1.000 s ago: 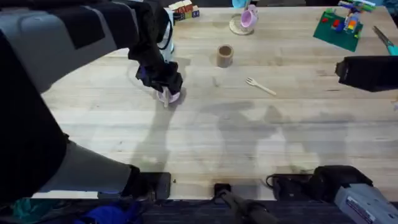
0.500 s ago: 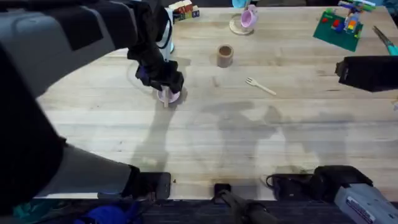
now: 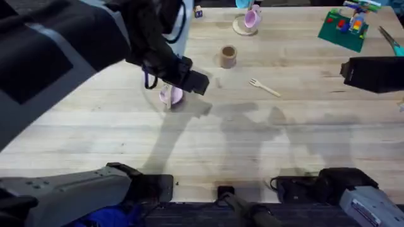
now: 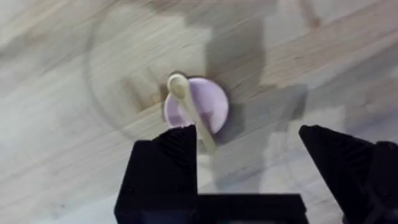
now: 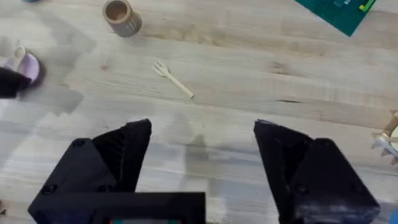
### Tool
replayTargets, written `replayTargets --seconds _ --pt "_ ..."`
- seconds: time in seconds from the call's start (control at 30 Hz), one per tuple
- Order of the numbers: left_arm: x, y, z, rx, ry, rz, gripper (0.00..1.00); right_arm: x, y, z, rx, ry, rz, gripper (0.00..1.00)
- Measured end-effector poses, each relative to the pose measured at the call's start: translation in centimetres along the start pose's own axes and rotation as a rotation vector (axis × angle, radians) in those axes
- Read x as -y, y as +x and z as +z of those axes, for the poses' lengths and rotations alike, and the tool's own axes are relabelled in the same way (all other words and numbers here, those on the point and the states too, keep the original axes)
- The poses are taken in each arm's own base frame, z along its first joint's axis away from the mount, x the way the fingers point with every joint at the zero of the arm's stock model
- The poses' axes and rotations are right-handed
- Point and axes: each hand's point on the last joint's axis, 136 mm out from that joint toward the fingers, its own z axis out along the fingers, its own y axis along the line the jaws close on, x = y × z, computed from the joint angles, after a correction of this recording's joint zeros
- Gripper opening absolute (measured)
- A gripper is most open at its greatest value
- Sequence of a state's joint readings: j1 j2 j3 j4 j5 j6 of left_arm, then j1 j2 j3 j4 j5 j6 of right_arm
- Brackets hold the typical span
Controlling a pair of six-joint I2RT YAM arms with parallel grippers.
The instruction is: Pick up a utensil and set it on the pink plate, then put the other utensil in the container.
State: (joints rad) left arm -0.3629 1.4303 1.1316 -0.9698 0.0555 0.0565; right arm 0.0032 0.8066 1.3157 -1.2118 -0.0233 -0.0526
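The round-ended wooden utensil [image 4: 186, 106] lies across the small pink plate [image 4: 208, 102], its handle running off the rim. My left gripper [image 4: 249, 155] hovers above them, open and holding nothing. Seen from overhead, the plate [image 3: 172, 96] sits left of centre, with the left gripper [image 3: 192, 81] just beyond it to the right. The wooden fork [image 3: 264, 87] lies flat on the table right of centre, and the tan container [image 3: 228, 56] stands upright behind it. My right gripper [image 5: 202, 155] is open and raised, with the fork [image 5: 173, 78] and the container [image 5: 121, 17] ahead of it.
A pink mug [image 3: 252, 19] on a coaster stands at the back centre. A green baseplate [image 3: 344, 28] with coloured bricks lies at the back right. Bare wooden tabletop [image 3: 240, 145] stretches between the plate, the fork and the front edge.
My left gripper has risen off the pink plate and shifted right, leaving the round-ended utensil on the plate. The fork, the container and the right arm have not moved.
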Motion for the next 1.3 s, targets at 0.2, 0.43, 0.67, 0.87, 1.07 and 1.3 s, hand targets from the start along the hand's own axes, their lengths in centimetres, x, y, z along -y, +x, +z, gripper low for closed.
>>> replayTargets --seconds 0.2,0.43,0.67,0.87,1.07,1.3 --pt "2.1 -1.4 -0.8 0.078 0.016 0.119 0.993 0.0 0.0 0.0 0.0 0.0 0.0 0.996" --pt "4.8 -3.6 -2.7 0.216 0.048 0.262 0.993 0.0 0.0 0.0 0.0 0.0 0.0 0.996" --pt "6.7 -4.0 -3.2 0.373 0.129 0.334 0.993 0.0 0.0 0.0 0.0 0.0 0.0 0.996" --pt "8.0 -3.3 -2.6 0.462 0.203 0.363 0.992 0.0 0.0 0.0 0.0 0.0 0.0 0.996" --pt "8.5 -3.3 -2.9 0.512 0.223 0.376 0.993 0.0 0.0 0.0 0.0 0.0 0.0 0.996" --pt "8.7 -3.4 -2.9 0.517 0.234 0.379 0.993 0.0 0.0 0.0 0.0 0.0 0.0 0.995"
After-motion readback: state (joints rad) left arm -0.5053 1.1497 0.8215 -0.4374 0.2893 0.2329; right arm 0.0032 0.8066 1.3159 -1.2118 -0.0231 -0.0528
